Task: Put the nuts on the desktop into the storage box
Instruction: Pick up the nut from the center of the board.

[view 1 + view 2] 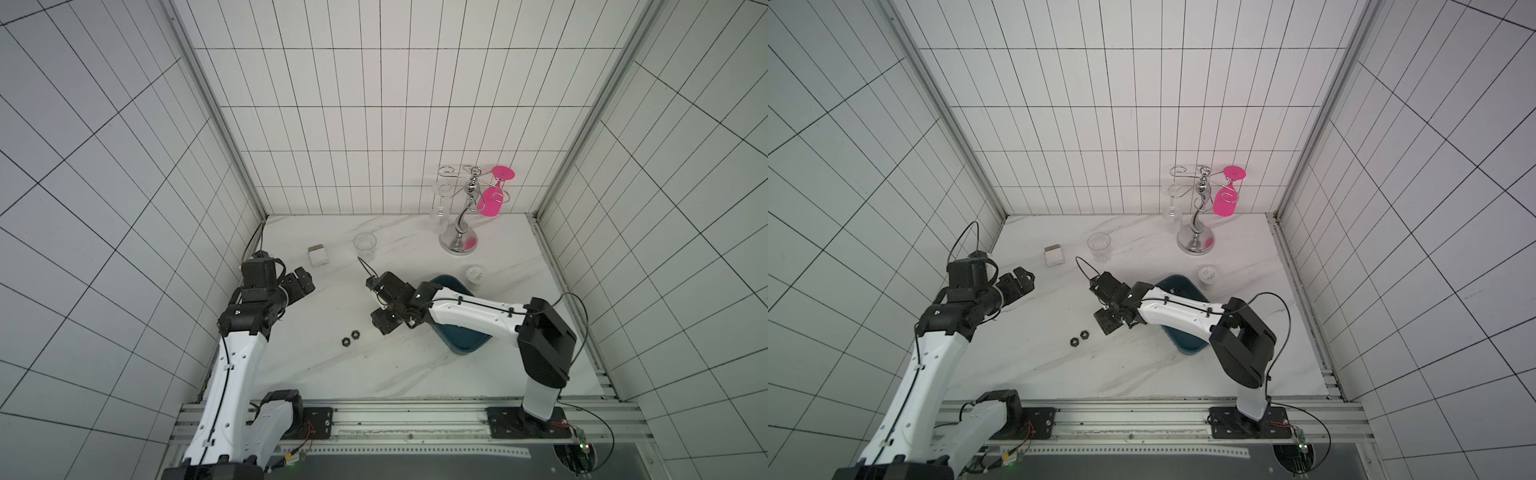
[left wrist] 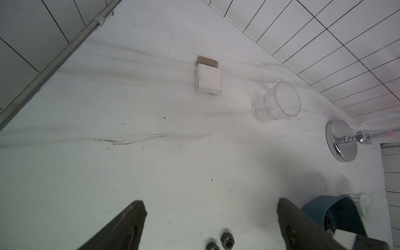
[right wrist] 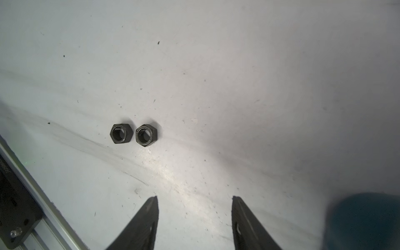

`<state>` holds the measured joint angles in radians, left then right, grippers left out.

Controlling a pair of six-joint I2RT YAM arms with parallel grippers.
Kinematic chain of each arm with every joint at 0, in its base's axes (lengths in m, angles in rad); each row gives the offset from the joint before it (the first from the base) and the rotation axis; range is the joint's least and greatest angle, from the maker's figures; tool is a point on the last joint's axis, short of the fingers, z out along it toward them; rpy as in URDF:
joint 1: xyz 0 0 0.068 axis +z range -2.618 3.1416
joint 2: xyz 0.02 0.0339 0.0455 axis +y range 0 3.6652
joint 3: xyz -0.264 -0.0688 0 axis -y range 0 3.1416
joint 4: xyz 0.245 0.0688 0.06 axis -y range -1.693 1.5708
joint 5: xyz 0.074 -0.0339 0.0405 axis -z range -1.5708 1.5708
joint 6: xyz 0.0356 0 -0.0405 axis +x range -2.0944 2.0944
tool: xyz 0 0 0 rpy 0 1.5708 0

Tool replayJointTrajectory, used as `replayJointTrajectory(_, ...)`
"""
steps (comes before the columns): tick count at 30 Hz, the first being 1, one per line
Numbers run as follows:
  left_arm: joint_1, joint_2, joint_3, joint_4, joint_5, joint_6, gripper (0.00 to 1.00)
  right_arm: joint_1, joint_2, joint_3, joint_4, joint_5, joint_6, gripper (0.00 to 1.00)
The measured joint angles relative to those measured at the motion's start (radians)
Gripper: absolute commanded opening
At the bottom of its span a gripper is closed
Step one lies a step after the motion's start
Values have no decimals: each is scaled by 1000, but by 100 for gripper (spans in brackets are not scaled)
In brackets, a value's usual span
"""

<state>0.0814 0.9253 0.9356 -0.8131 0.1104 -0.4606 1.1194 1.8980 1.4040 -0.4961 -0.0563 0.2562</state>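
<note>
Nuts [image 3: 121, 133], two of them in black metal, six-sided with threaded open holes, lie flat and just beside each other on the desktop [image 1: 316, 374], a smooth white marble-patterned slab with faint grey veins and small dark specks. Bare surface surrounds the pair on every side; the front metal rail runs well clear of them. The right gripper [image 3: 194, 198] hangs over the tabletop between the nuts and the storage box [image 1: 465, 345], its dark tapered jaws parted with nothing between them. The left gripper [image 2: 210, 201], jaws spread wide and holding nothing, hovers near the left wall, and the nuts show low between its fingers in the left wrist view.

The storage box, a dark teal plastic tray with rounded corners and a low rim, sits to the right of the nuts, largely covered by the right arm in both top views; its contents cannot be made out. Behind stand a clear drinking glass [image 1: 365, 242], a small white carton [image 1: 318, 255], a white round jar [image 1: 475, 276] and a chrome glass stand [image 1: 457, 243].
</note>
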Motion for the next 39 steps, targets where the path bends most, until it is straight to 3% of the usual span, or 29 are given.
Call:
replayJointTrajectory(18, 32, -40, -23, -42, -27, 14, 98, 87, 296, 259, -55, -43, -102, 57)
replayJointTrajectory(21, 42, -41, -23, -44, -34, 16, 98, 93, 322, 297, -72, -41, -109, 51)
replayJointTrajectory(28, 53, -41, -23, -45, -39, 20, 98, 94, 340, 326, -90, -25, -114, 18)
replayJointTrajectory(35, 55, -31, -21, -56, -34, 28, 98, 87, 322, 317, -92, 21, -107, 16)
replayJointTrajectory(39, 56, -27, -21, -54, 13, 23, 98, 53, 190, 211, -71, 41, -79, 16)
